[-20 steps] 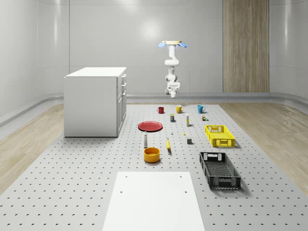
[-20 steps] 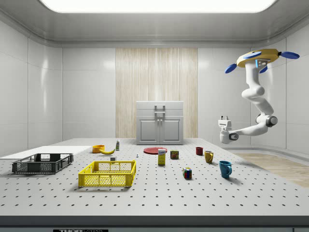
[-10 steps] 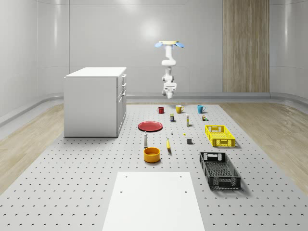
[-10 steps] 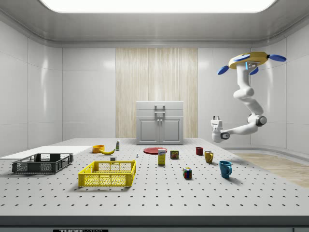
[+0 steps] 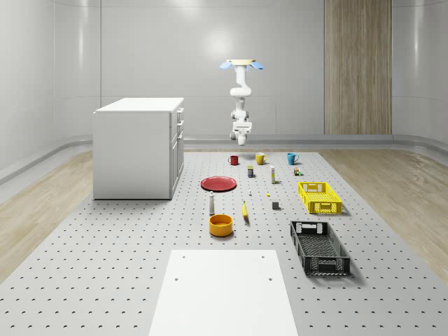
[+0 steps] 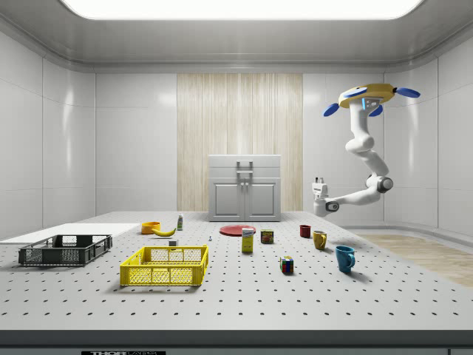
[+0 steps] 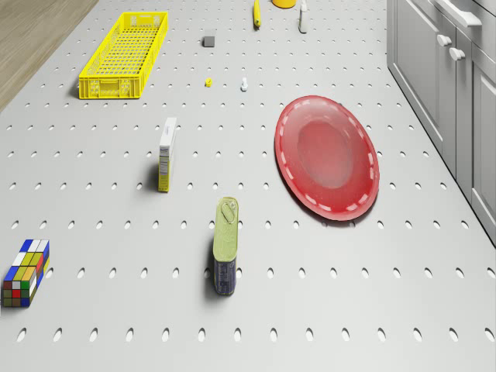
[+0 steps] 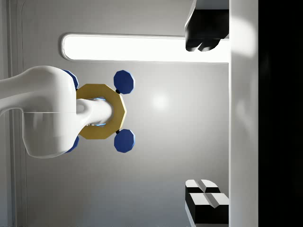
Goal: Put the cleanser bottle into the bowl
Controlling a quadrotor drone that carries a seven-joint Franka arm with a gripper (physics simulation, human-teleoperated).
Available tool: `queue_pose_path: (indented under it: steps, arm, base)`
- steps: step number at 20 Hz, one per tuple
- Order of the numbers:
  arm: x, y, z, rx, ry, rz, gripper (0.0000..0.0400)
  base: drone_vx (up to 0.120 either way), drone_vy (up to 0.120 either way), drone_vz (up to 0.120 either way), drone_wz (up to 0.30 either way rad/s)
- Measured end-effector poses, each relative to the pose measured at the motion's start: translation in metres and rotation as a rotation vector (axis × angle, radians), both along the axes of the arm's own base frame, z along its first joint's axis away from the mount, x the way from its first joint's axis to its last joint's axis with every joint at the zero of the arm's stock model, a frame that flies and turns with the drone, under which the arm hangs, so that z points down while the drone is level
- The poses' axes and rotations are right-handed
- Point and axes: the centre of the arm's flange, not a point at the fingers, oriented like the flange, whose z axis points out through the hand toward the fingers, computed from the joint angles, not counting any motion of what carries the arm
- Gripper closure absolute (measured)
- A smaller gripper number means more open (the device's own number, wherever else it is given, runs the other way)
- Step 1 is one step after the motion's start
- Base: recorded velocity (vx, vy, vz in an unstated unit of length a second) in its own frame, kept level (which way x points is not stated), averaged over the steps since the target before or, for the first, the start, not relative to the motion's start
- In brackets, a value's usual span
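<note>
End effector point(image 6: 319, 180) upturned, pads apart.

Matt grey perforated bench point(image 5: 105, 266), glossy red plate point(image 7: 326, 157), yellow plastic lattice crate point(image 7: 125, 54), smooth white cabinet point(image 5: 136, 147), wood-grain wall panel point(image 5: 357, 66), glossy white arm point(image 6: 363, 159)

This is a simulated test room, like a robotics lab. The floor is a grey perforated platform point(image 5: 105, 280) with regular holes, with wood flooring point(image 5: 35, 203) around it. The walls are plain pale panels, one wood panel point(image 5: 357, 66) at the upper right of the whole-scene view. A white cabinet point(image 5: 136, 147) stands at centre left, under a long ceiling light point(image 6: 236, 7).
</note>
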Motion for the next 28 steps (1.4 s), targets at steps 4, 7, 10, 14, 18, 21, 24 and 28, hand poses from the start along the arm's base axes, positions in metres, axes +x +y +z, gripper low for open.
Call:
queue_pose_path:
  steps: [4,7,10,14,18,21,24,28]
  arm:
    - [0.0,0.002,0.0,-0.023,-0.003,-0.001,0.0]
    - [-0.001,0.005,0.0,-0.054,-0.005,-0.001,0.0]
    - [-0.001,0.011,-0.001,-0.106,-0.007,-0.003,0.0]
    - [-0.001,0.023,-0.003,-0.231,-0.01,-0.006,0.0]
    - [-0.001,0.045,-0.012,-0.47,-0.013,-0.012,0.0]
    - [-0.001,0.069,-0.03,-0.772,-0.013,-0.02,0.0]
    - [0.001,0.091,-0.067,-1.201,-0.013,-0.032,0.0]
    - [0.003,0.09,-0.133,-1.884,-0.009,-0.052,0.0]
  base:
    - [0.12,-0.12,0.0,0.0]
    - [0.12,-0.12,0.0,0.0]
    - [0.12,-0.12,0.0,0.0]
    - [0.12,-0.12,0.0,0.0]
    - [0.12,-0.12,0.0,0.0]
    - [0.12,-0.04,0.0,0.0]
    - [0.12,0.0,0.0,0.0]
    - [0.12,0.0,0.0,0.0]
